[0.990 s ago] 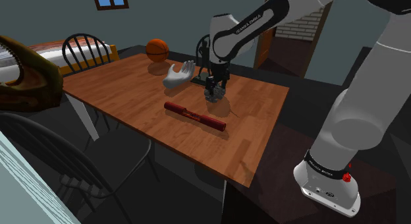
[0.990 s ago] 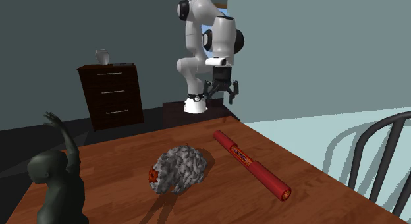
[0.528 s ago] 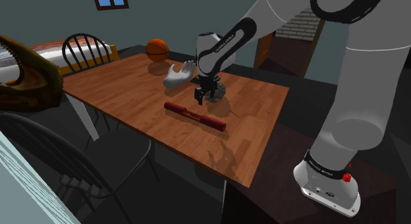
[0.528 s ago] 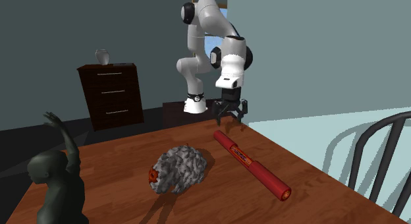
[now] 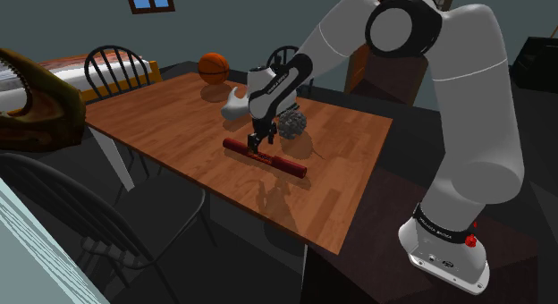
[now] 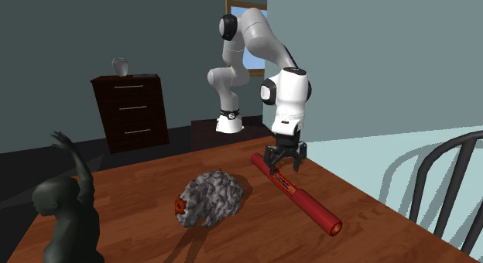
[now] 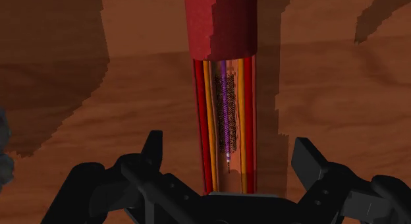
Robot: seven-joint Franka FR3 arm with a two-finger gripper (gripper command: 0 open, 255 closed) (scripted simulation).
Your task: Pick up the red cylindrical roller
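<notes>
1. Roller [image 5: 265, 157] first: it is a long red cylinder lying flat on the wooden counter [image 5: 170, 123], around the counter's middle in the shoulder view.
2. In the second exterior view the roller [image 6: 298, 193] runs from the far side toward the near right, with a grey lumpy ball [image 6: 213, 196] to its left, apart from it.
3. My hand [image 5: 257, 148] is down low over the roller, nearer its left end in the shoulder view, with my white arm arching over the counter from the stand [image 5: 444, 257] at the lower right.
4. From the second exterior view my hand [image 6: 284, 167] points straight down at the roller's far half.
5. Looking along my hand [image 7: 230, 147], the fingers stand wide apart, one on each side of the roller [image 7: 220, 31], with bare wood showing between each finger and it. I hold nothing.
6. Between my fingers the roller shows orange and purple stripes along its length; farther on it is plain red.
7. Beyond my hand in the shoulder view sit the grey ball [image 5: 291, 124], a white hand-shaped figure [image 5: 237, 104] and a basketball [image 5: 213, 67] at the far edge.
</notes>
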